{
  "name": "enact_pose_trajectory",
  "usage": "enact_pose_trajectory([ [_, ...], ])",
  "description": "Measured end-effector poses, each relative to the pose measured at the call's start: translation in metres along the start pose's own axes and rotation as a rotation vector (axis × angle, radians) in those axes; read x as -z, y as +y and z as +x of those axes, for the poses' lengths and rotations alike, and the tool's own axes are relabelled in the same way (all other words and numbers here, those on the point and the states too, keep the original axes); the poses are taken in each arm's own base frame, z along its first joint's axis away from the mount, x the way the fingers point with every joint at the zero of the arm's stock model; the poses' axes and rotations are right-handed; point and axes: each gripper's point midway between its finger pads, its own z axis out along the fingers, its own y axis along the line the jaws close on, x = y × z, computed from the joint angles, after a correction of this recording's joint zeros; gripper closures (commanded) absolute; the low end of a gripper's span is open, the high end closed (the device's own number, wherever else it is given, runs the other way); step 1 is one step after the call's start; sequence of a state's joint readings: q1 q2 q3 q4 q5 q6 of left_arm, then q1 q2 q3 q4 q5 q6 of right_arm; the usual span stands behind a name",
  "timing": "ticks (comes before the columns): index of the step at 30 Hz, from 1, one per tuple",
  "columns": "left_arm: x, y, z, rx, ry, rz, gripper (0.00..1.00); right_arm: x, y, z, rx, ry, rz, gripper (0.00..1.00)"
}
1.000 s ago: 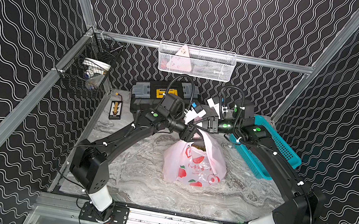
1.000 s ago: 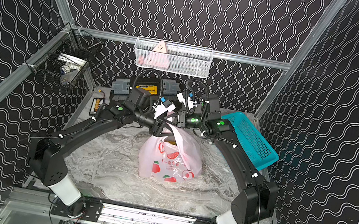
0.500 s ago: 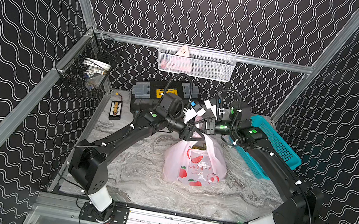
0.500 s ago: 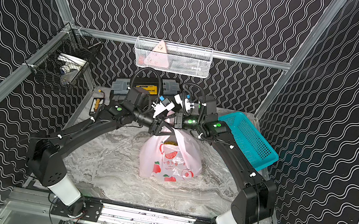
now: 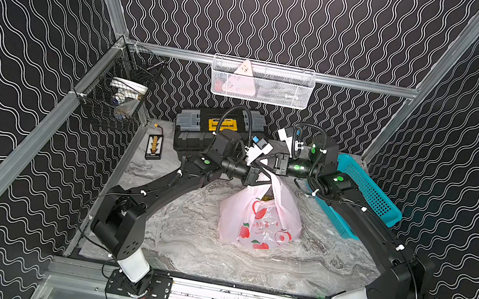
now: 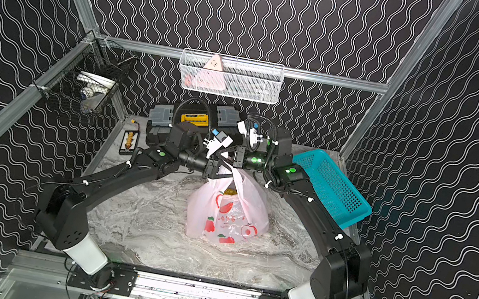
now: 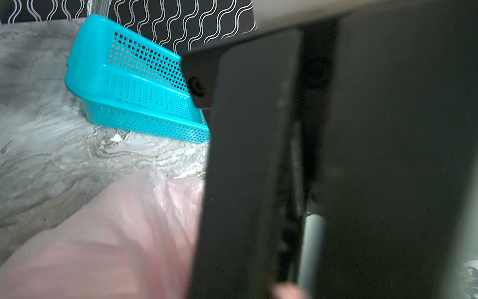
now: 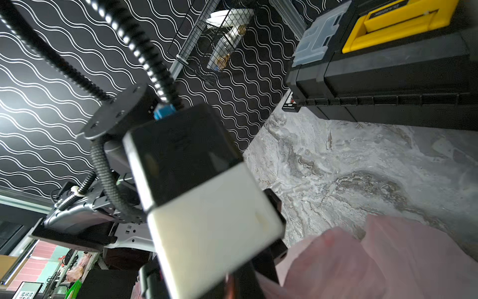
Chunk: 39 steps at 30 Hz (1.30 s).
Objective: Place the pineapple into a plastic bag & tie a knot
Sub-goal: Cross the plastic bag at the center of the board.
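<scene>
Pink plastic bag (image 5: 261,227) is now clamped by its handle in the left hand (image 5: 257,175), earlier apart; right hand (image 5: 272,165) unclear.

Bystanding items, marble tabletop (image 5: 182,240)
Teal perforated basket (image 5: 367,192) tilted at right; black toolbox (image 5: 199,123), yellow handle, at rear; white mesh basket (image 5: 275,91) on back rail; black wire basket (image 5: 114,98) on left rail.

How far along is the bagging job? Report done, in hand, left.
Done: something yellow, likely the pineapple, sits inside the plastic bag on the table. In hand: the left gripper is shut on the bag's raised handles; the right gripper meets it there, its grip unclear. Left: no finished knot shows, so the tying remains.
</scene>
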State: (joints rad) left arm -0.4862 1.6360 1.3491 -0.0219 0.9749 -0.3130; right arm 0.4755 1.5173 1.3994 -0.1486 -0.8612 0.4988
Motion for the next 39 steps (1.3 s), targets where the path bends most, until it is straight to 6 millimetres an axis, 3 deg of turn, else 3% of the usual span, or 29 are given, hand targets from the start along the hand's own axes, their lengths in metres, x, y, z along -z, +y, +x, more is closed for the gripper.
enact_pose_trajectory([
  [3, -0.003, -0.002, -0.004, -0.018, -0.003, 0.021, 0.66, 0.004, 0.000, -0.003, -0.005, -0.012, 0.028, 1.00],
  [6, -0.005, -0.003, -0.008, -0.037, 0.004, 0.022, 0.57, 0.007, 0.002, -0.007, 0.009, -0.017, 0.035, 1.00],
  [16, 0.007, -0.020, 0.002, -0.057, 0.079, 0.038, 0.52, 0.006, 0.001, -0.002, 0.006, 0.028, 0.008, 1.00],
  [21, 0.017, -0.018, 0.000, -0.069, 0.083, 0.042, 0.49, 0.003, -0.003, 0.011, -0.024, 0.082, -0.005, 1.00],
  [28, 0.015, -0.014, -0.002, -0.076, 0.073, 0.038, 0.47, 0.002, -0.002, 0.018, -0.065, 0.106, -0.029, 1.00],
  [35, 0.009, -0.002, 0.000, -0.043, 0.022, 0.035, 0.48, 0.003, 0.000, 0.011, -0.103, 0.050, -0.046, 1.00],
  [39, 0.007, -0.002, -0.009, -0.029, -0.043, 0.055, 0.50, 0.003, 0.001, 0.002, -0.127, 0.006, -0.053, 1.00],
])
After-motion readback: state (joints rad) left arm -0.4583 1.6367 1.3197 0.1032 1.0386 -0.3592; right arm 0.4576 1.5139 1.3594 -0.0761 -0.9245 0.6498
